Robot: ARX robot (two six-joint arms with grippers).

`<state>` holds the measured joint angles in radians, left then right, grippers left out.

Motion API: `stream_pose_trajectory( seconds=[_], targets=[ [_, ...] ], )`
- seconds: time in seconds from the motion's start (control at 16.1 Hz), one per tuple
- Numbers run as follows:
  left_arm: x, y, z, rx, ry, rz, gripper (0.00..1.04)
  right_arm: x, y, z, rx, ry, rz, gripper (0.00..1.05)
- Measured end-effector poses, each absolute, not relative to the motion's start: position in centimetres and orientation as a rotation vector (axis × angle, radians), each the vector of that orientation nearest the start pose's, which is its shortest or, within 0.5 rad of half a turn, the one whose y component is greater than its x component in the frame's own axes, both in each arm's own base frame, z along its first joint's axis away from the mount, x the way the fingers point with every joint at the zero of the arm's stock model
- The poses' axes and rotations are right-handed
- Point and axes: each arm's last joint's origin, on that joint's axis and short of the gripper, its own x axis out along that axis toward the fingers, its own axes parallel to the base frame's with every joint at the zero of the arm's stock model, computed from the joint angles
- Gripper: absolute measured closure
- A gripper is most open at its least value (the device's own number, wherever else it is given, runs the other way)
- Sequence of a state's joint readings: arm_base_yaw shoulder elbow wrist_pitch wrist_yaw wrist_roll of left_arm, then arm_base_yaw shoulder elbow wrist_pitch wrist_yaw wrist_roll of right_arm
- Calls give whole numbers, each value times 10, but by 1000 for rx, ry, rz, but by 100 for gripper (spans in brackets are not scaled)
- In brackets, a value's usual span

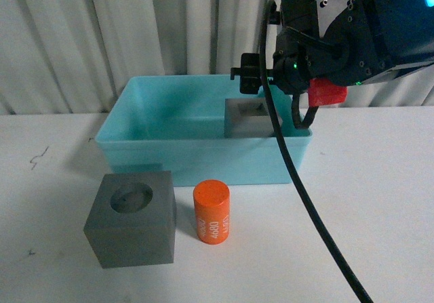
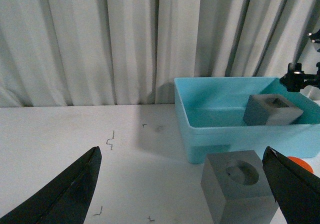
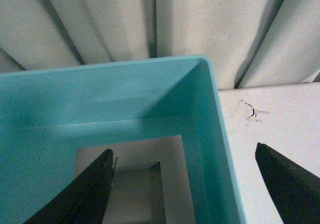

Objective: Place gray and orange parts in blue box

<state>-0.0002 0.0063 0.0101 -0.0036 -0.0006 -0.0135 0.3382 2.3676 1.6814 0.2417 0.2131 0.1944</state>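
Observation:
The blue box point(image 1: 203, 162) stands at the back of the white table. Inside it, at its right end, rests a gray cube with a square recess point(image 1: 247, 118). My right gripper point(image 3: 183, 151) hovers open just above that cube point(image 3: 170, 184), one finger over it and the other outside the box wall point(image 3: 215, 134). In front of the box a gray cube with a round recess point(image 1: 132, 218) sits on the table beside an upright orange cylinder point(image 1: 211, 212). My left gripper point(image 2: 181, 151) is open and well above the table, with the round-recess cube point(image 2: 240, 189) close to its far finger.
A black cable point(image 1: 305, 194) hangs from my right arm point(image 1: 339, 38) across the box's right front corner down to the table's near edge. White curtains point(image 1: 102, 32) close off the back. Small pen marks point(image 2: 110, 141) dot the table left of the box.

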Motion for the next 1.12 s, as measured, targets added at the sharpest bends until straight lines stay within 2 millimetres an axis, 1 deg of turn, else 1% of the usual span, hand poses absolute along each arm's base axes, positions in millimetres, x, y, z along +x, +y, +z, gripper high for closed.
stream_pose_trajectory(
  seconds=[0.06,0.12,0.19,0.25,0.31,0.37,0.44,0.5,0.56,0.62,0.68,0.75,0.81,0.87,1.0,1.12],
  targets=[
    [97,0,166,-14,0,0,7,490,163,147,89,408,79,11],
    [97,0,166,-14,0,0,7,480,155,169,122,349,77,5],
    [97,0,166,-14,0,0,7,465,143,197,144,275,68,8],
    [97,0,166,-14,-1,0,7,444,127,228,168,198,66,6],
    [97,0,166,-14,0,0,7,410,105,260,182,113,50,6],
    [97,0,166,-14,0,0,7,376,84,272,188,104,23,6],
    [97,0,166,-14,0,0,7,332,61,265,187,166,-28,6],
    [97,0,166,-14,0,0,7,294,42,243,190,264,-96,6],
    [97,0,166,-14,0,0,7,245,26,209,191,426,-170,6],
    [97,0,166,-14,0,1,7,206,20,186,183,524,-212,6],
    [97,0,166,-14,0,0,7,189,18,179,200,501,-204,7],
    [97,0,166,-14,-1,-1,7,192,15,183,209,281,-102,17],
    [97,0,166,-14,-1,1,7,182,13,179,125,132,-24,32],
    [97,0,166,-14,1,2,7,173,13,175,78,74,7,42],
    [97,0,166,-14,0,2,7,162,-1,184,25,-16,-17,70],
    [97,0,166,-14,0,2,7,152,-1,174,17,17,-7,93]
  ],
)
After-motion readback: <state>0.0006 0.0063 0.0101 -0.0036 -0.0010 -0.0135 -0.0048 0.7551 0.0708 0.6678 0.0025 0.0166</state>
